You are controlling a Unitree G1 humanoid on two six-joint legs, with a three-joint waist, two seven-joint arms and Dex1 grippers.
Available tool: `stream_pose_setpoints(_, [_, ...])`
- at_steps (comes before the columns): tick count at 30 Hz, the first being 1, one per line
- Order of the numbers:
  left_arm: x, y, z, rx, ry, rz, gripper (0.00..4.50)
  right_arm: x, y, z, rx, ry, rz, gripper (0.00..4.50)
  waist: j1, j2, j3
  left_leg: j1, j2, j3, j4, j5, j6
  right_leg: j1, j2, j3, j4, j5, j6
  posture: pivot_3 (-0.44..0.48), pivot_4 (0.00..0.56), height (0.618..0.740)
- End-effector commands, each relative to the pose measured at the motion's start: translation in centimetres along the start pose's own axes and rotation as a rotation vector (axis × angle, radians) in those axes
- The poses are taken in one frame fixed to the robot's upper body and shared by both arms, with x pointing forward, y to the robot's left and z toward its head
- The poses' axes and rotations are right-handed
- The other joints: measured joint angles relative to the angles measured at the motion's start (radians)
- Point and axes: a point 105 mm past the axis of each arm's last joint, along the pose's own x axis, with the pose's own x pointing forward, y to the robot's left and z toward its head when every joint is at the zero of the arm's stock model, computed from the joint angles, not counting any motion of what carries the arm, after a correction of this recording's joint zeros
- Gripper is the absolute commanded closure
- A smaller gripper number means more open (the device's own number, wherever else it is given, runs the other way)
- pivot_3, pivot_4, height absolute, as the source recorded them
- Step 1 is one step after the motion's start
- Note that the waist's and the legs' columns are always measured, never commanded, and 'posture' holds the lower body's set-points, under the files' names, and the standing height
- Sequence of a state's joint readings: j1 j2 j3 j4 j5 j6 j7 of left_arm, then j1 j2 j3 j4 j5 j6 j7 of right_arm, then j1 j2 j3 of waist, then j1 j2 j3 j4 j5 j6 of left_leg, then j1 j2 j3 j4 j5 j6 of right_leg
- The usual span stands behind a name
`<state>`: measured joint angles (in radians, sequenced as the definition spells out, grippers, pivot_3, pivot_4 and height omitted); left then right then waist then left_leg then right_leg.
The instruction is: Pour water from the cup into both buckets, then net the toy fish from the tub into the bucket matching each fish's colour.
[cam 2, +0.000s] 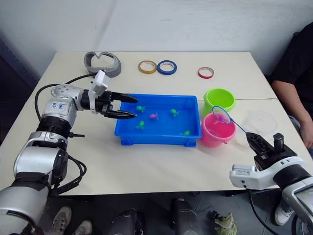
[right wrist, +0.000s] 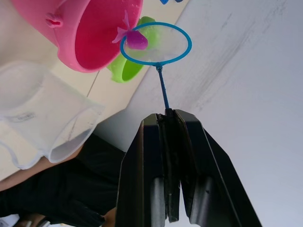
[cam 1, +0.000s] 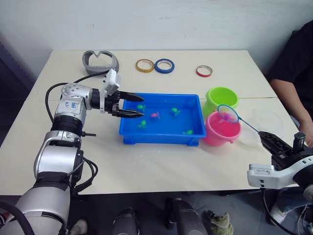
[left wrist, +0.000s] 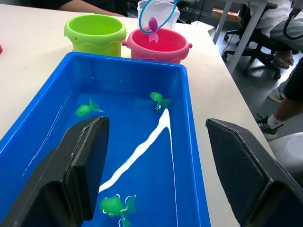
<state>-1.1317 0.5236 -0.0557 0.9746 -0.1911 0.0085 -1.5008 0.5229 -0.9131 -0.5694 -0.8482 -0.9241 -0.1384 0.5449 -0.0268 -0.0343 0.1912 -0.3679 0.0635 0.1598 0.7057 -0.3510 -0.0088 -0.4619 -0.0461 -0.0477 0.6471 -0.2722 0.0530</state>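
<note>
While the right pincer (right wrist: pixel 169 118) clamps the net (right wrist: pixel 156 43) holding a pink fish (right wrist: pixel 135 39) above the pink bucket (cam 1: pixel 222 129), the left pincer (cam 1: pixel 137 104) gapes wide over the tub (cam 1: pixel 161 133).

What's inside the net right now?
One pink fish sits in the blue-rimmed net, held over the pink bucket by the right gripper. The bucket's bottom is hidden behind net and wall.
</note>
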Motion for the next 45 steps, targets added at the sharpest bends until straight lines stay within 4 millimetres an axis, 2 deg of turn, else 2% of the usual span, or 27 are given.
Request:
stream_pose_setpoints(1, [0.0,-0.5,1.1,0.06,0.002,-0.065,0.9,-0.3,-0.3,-0.9,-0.066,0.048,-0.022,4.5,0.0,0.0,0.0,0.0,0.0,0.0,0.0,0.0,0.0,0.0,0.0,0.0,0.0,0.0,0.0,0.0,0.15,0.727])
stream_pose_setpoints(6, [0.0,-0.5,1.1,0.064,0.005,-0.061,0.9,-0.7,0.3,-0.3,-0.119,0.056,-0.019,4.5,0.0,0.0,0.0,0.0,0.0,0.0,0.0,0.0,0.0,0.0,0.0,0.0,0.0,0.0,0.0,0.0,0.15,0.727])
stream_pose_setpoints(12, [0.0,-0.5,1.0,0.066,0.005,-0.065,0.9,-0.9,0.2,0.4,-0.124,0.065,-0.041,4.5,-0.001,0.0,0.0,0.001,0.0,0.001,0.0,0.0,0.0,0.0,0.0,0.001,0.002,0.0,0.0,0.0,0.15,0.727])
stream_pose_setpoints(22, [0.2,-0.5,1.1,0.064,-0.003,-0.068,0.9,-0.9,-0.3,-0.2,-0.133,0.106,-0.076,4.5,0.0,0.0,0.0,0.003,0.0,0.0,0.0,0.002,-0.003,0.0,0.0,0.001,0.006,-0.002,-0.003,0.0,0.15,0.727])
stream_pose_setpoints(24, [0.2,-0.5,1.1,0.063,-0.004,-0.069,0.9,-1.1,0.2,0.4,-0.121,0.085,-0.068,4.5,-0.001,0.0,0.0,0.003,0.0,0.0,0.0,0.002,-0.003,0.0,0.0,0.001,0.007,-0.002,-0.004,0.0,0.15,0.727])
stream_pose_setpoints(26, [0.2,-0.6,1.1,0.063,-0.005,-0.069,0.9,-1.2,0.0,0.0,-0.117,0.11,-0.078,4.5,-0.001,0.0,0.0,0.004,0.0,0.0,0.0,0.002,-0.003,0.0,0.0,0.001,0.007,-0.002,-0.004,0.0,0.15,0.727])
stream_pose_setpoints(28, [0.2,-0.6,1.1,0.064,-0.006,-0.072,0.9,-1.2,0.4,0.9,-0.107,0.074,-0.072,4.5,-0.001,0.0,0.0,0.004,0.0,0.0,0.0,0.002,-0.003,0.0,0.0,0.001,0.007,-0.002,-0.004,0.0,0.15,0.727])
stream_pose_setpoints(30, [0.2,-0.6,1.1,0.063,-0.005,-0.07,0.9,-1.2,0.2,0.4,-0.113,0.106,-0.083,4.5,-0.001,0.0,0.0,0.005,0.0,0.0,0.0,0.002,-0.003,0.001,0.0,0.001,0.007,-0.002,-0.004,0.0,0.15,0.727])
stream_pose_setpoints(35, [0.0,-0.6,1.1,0.064,-0.002,-0.065,0.9,-1.0,0.0,1.3,-0.111,0.069,-0.091,4.5,-0.002,0.0,0.0,0.008,0.0,0.0,0.0,0.002,-0.003,0.003,0.0,0.002,0.008,-0.002,-0.004,0.0,0.15,0.727])
stream_pose_setpoints(39, [-0.2,-0.4,1.2,0.067,0.0,-0.054,0.9,-0.8,-0.9,1.0,-0.106,0.091,-0.124,4.5,-0.003,0.0,0.0,0.008,0.0,0.0,0.0,0.002,-0.004,0.003,0.0,0.002,0.009,-0.003,-0.005,0.0,0.15,0.727])
stream_pose_setpoints(41, [-0.2,-0.4,1.2,0.068,-0.003,-0.051,0.9,-0.7,-0.6,1.6,-0.083,0.071,-0.11,4.5,-0.003,0.0,0.0,0.01,0.0,0.0,0.0,0.002,-0.004,0.003,0.0,0.003,0.01,-0.003,-0.005,0.0,0.15,0.727])
stream_pose_setpoints(45, [0.1,-0.4,1.2,0.07,-0.01,-0.051,0.9,-0.7,-0.7,1.5,-0.028,0.073,-0.101,4.5,-0.001,0.0,0.0,0.011,0.0,0.0,-0.001,0.003,-0.004,0.004,0.0,0.002,0.01,-0.003,-0.006,0.0,0.15,0.727])
